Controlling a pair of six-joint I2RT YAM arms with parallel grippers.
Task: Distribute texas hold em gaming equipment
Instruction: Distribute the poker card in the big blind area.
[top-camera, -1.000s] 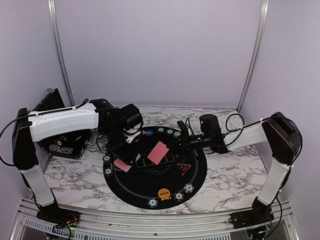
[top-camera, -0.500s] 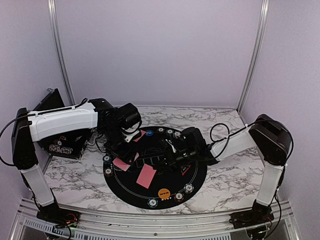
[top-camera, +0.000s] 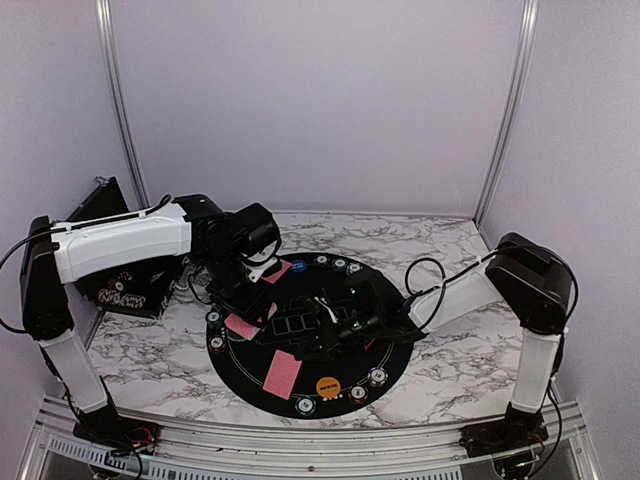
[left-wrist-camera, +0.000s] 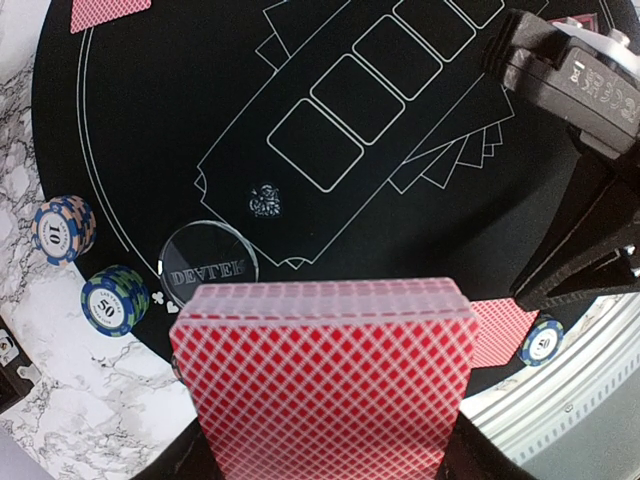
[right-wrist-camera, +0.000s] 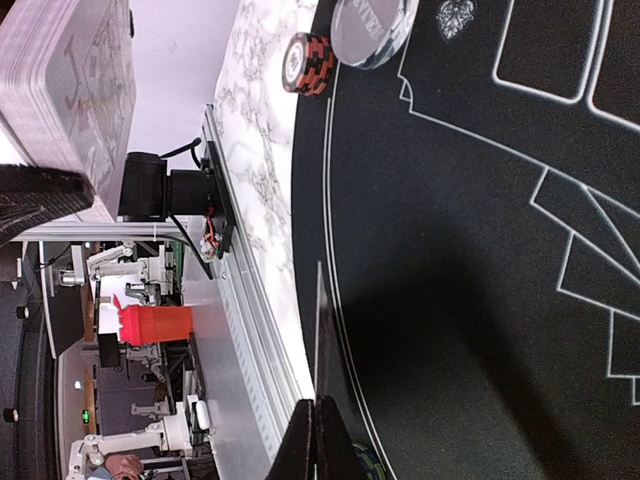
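My left gripper (top-camera: 246, 292) hovers over the left side of the round black mat (top-camera: 395, 360), shut on a deck of red-backed playing cards (left-wrist-camera: 322, 380). Low over the mat's middle, my right gripper (top-camera: 315, 343) is shut on a single red-backed card (top-camera: 283, 373), which shows edge-on (right-wrist-camera: 318, 330) in the right wrist view. One more card lies on the mat's left part. Striped poker chips (top-camera: 215, 318) (top-camera: 377, 376) sit along the rim, near an orange disc (top-camera: 327, 385). A clear dealer button (left-wrist-camera: 208, 265) lies below the deck.
A dark open box (top-camera: 125, 290) stands off the mat at the left on the marble table (top-camera: 460, 350). An aluminium rail (top-camera: 300, 440) runs along the near edge. The right forearm (top-camera: 440, 300) stretches across the mat's right half.
My right arm has swung from the mat's back right toward its front left, carrying the single card down and leftward. The left arm and its deck have stayed put.
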